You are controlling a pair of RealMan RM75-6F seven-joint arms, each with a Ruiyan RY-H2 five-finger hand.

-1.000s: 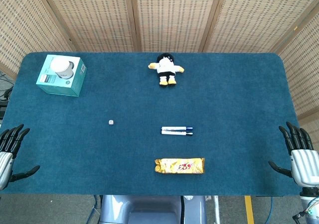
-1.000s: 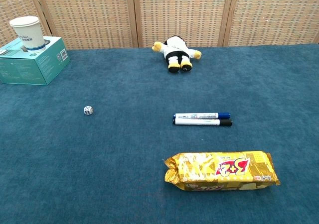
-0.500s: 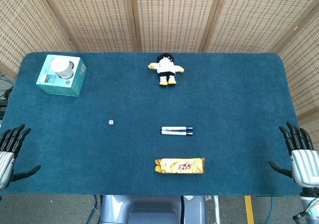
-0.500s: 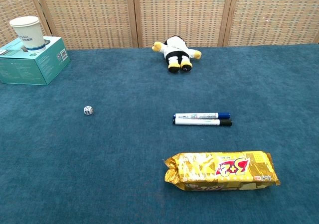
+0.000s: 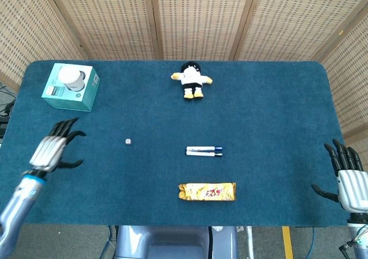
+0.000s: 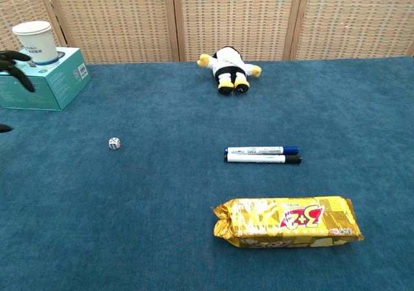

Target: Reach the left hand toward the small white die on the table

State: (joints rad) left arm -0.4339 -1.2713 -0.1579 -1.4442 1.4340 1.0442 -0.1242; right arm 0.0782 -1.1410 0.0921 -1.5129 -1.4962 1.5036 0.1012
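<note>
The small white die [image 5: 127, 141] lies alone on the blue table cloth, left of centre; the chest view shows the die [image 6: 114, 143] with dark pips. My left hand [image 5: 53, 150] hovers over the table's left side, fingers spread and empty, a good way left of the die. Only dark fingertips [image 6: 18, 69] of that hand show at the chest view's left edge. My right hand [image 5: 347, 178] stays off the table's right front corner, fingers apart and holding nothing.
A teal box [image 5: 70, 88] with a white paper cup [image 6: 35, 43] on it stands at the back left. A plush toy [image 5: 192, 80] lies at the back centre. Two markers [image 5: 204, 151] and a yellow snack packet [image 5: 207, 191] lie right of the die.
My left hand has come down from the table's left front edge and moved in over the cloth toward the die. The right hand dropped slightly. Objects have not moved.
</note>
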